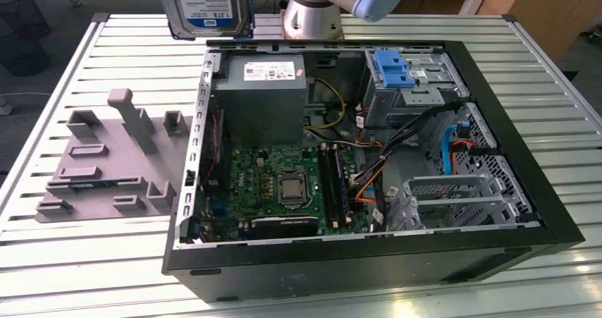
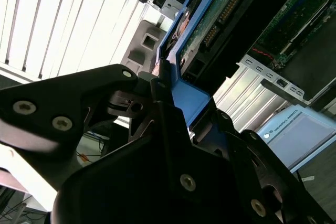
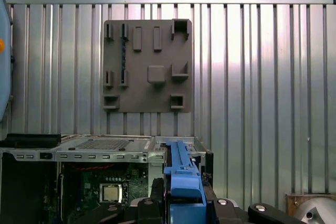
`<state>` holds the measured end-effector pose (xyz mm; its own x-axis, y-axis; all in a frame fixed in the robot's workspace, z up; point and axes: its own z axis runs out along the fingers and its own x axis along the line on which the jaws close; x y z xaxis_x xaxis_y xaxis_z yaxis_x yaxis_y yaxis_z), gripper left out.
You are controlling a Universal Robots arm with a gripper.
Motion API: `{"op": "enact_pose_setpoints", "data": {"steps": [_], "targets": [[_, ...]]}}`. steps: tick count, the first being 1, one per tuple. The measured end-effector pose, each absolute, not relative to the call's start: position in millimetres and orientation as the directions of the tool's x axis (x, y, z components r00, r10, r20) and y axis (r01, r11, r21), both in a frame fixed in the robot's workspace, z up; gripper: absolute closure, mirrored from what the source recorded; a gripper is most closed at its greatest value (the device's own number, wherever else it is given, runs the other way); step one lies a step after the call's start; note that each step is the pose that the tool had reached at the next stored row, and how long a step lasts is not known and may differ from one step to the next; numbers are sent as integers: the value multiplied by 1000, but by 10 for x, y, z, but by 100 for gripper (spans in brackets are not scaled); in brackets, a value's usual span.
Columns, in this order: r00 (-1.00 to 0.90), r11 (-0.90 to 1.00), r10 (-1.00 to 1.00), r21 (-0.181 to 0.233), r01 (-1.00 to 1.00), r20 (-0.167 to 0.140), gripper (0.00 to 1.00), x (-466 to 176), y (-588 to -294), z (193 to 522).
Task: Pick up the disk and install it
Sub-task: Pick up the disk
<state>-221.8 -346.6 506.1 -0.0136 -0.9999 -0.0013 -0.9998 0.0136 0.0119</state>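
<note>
Black gripper (image 2: 170, 95) parts sit closest to the lens in both wrist views, with the jaws pressed onto the blue carrier edge of the disk (image 2: 210, 24), pinching it firmly. From where I stand by the exterior view, the disk (image 1: 209, 8) hangs upright in the air with its label facing out. It is at eleven o'clock from the open computer case (image 1: 376, 261) and touches nothing but the gripper.

I judge the pick-up done and the carry in hand. Installing calls for bringing the carrier square to a bay and sliding it in straight, clear of the cables (image 1: 376, 170).

The case lies on its side on the slatted table (image 1: 94, 261). Inside it, the grey power supply (image 1: 259, 96) sits at ten o'clock and the motherboard (image 1: 282, 184) at seven. A drive bay (image 1: 414, 92) with a blue latch (image 1: 390, 68) is at one o'clock, and a bare metal cage (image 1: 452, 202) at four.

A grey fixture plate (image 1: 103, 163) rests at nine o'clock, beside the case.
</note>
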Motion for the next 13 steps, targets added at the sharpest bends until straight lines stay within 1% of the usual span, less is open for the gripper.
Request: {"op": "enact_pose_setpoints", "data": {"steps": [7, 13], "targets": [[-14, 14, -1000, 12, -1000, -1, 63, -2040, -3466, 5060], [-14, 14, -1000, 12, -1000, -1, 63, -2026, -3466, 5060]]}}
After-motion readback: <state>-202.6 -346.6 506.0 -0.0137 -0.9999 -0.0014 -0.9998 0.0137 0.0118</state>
